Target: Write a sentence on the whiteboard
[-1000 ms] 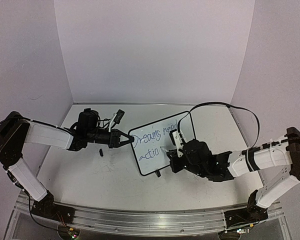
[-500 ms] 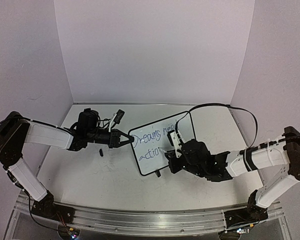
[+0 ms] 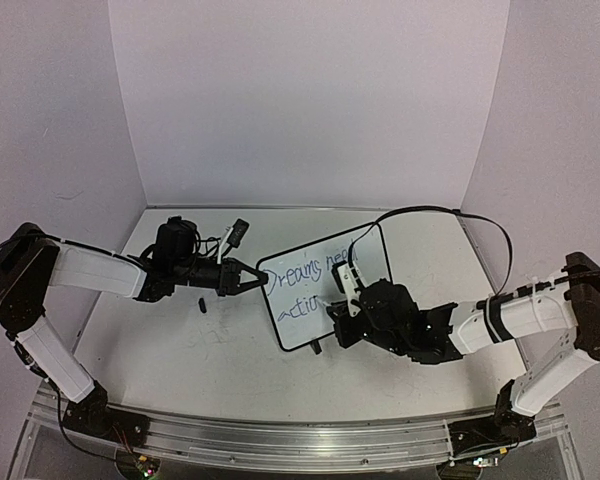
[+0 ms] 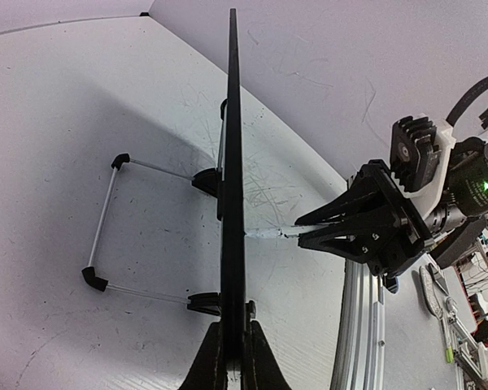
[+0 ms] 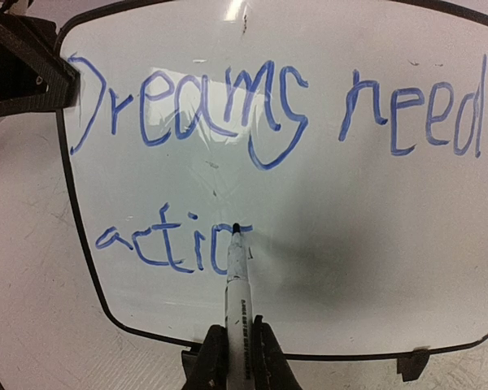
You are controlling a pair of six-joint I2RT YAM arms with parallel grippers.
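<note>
Right wrist: right claw (image 5: 234, 357) clenched on the slim white marker (image 5: 236, 272), tip at "actio" mid-frame on the glossy black-framed whiteboard (image 5: 358, 252); left claw (image 4: 232, 357) pinches its edge. Light, steady strokes should finish the blue sentence (image 5: 228, 106).

Small blk piece (image 3: 201, 304) lies on scuffed white tabletop (image 3: 180, 350), left of centre. Alu rail (image 3: 280, 445) along near edge; lilac walls (image 3: 310, 100) behind.

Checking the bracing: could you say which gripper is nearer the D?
Left. The left gripper clamps the whiteboard edge right beside the D; the right gripper holds a marker below, near the bottom edge.
</note>
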